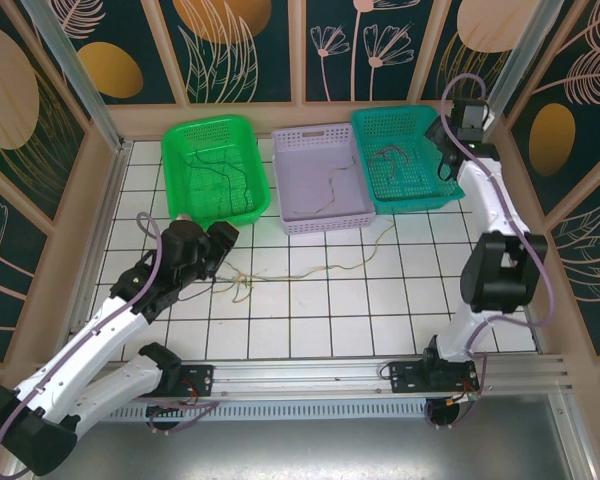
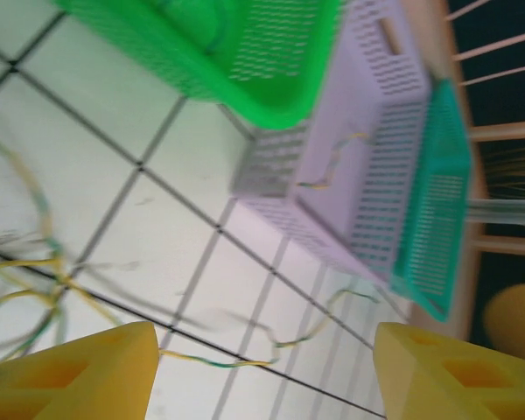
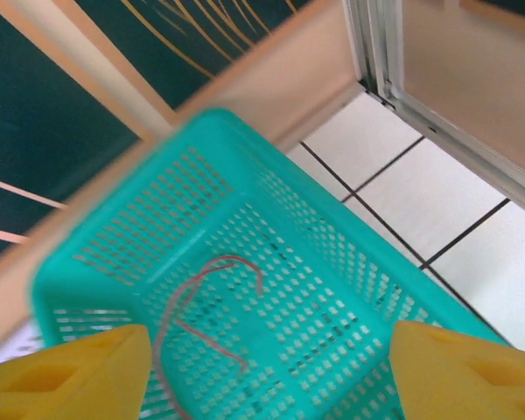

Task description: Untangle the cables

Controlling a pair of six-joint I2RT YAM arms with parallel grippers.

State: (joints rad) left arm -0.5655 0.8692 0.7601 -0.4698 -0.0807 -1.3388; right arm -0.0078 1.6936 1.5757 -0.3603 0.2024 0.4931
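Cables (image 1: 242, 284) on open tiles (image 1: 320, 322); left end effector (image 2: 262, 354) wide, right end effector (image 3: 267, 354) wide (above teal basket (image 3: 157, 210)).

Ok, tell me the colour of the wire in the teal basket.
The wire is red; the right wrist view shows it best.

White links and black joint housings form the left arm (image 1: 90, 345) and right arm (image 1: 492, 200); lilac cables (image 1: 550, 285) loop alongside; fingers (image 2: 70, 376) are blocky yellow.
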